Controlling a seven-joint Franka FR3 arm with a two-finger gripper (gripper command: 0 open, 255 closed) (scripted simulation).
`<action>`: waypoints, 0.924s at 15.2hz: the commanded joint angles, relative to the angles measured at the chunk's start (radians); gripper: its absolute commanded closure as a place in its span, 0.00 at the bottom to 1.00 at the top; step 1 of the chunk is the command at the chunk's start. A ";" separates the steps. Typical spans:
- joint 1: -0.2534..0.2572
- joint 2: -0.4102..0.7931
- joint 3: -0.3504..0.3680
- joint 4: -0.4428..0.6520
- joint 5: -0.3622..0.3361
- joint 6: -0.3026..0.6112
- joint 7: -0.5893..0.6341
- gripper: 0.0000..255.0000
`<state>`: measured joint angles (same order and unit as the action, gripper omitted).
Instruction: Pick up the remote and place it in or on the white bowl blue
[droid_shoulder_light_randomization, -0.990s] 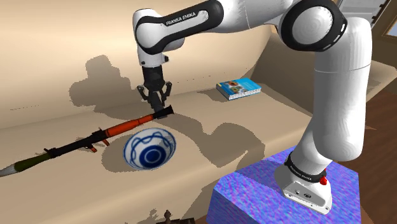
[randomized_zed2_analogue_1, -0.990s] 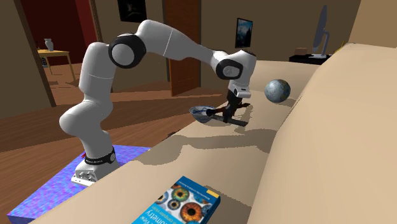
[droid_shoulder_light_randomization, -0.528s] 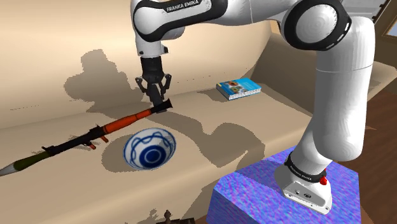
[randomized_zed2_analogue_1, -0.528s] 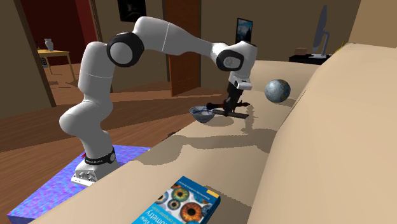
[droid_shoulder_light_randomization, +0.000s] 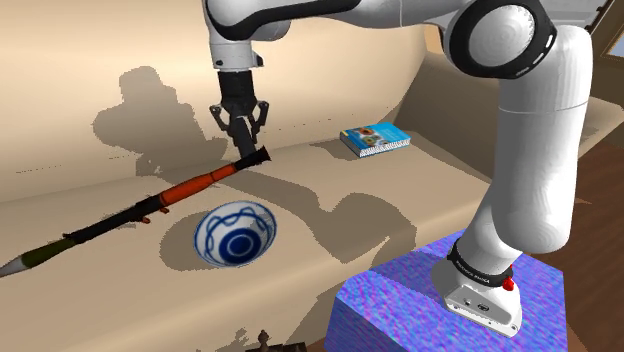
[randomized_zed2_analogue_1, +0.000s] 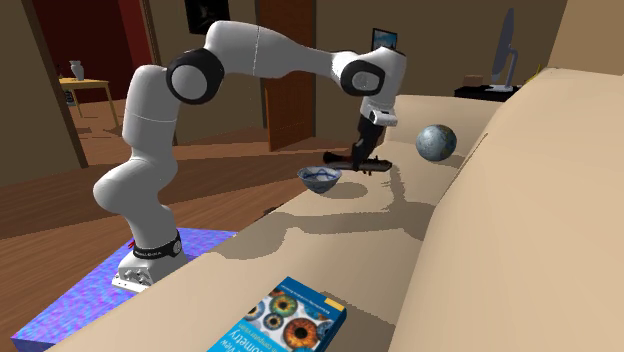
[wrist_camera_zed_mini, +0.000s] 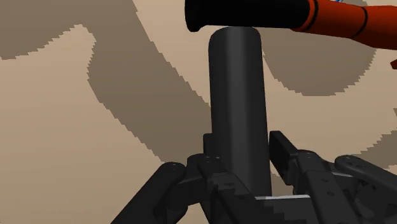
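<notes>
The gripper (droid_shoulder_light_randomization: 245, 147) seems clamped on the dark remote (droid_shoulder_light_randomization: 193, 184) by the launcher's black end, near the blue-patterned bowl (droid_shoulder_light_randomization: 234, 232).

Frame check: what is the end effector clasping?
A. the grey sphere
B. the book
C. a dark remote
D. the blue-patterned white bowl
C: in the wrist view the dark remote stands clasped between the fingers of the end effector.

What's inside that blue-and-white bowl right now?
Empty: the bowl's patterned inside shows bare, and the gripper clasps the dark remote above the sofa.
</notes>
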<state>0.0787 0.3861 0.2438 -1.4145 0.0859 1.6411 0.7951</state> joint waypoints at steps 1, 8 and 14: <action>0.009 -0.020 0.007 -0.019 0.005 0.002 0.016 1.00; 0.077 -0.147 0.058 -0.220 0.041 0.098 0.125 1.00; 0.142 -0.215 0.110 -0.330 0.069 0.163 0.230 1.00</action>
<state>0.2102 0.1864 0.3445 -1.7212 0.1485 1.7920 1.0064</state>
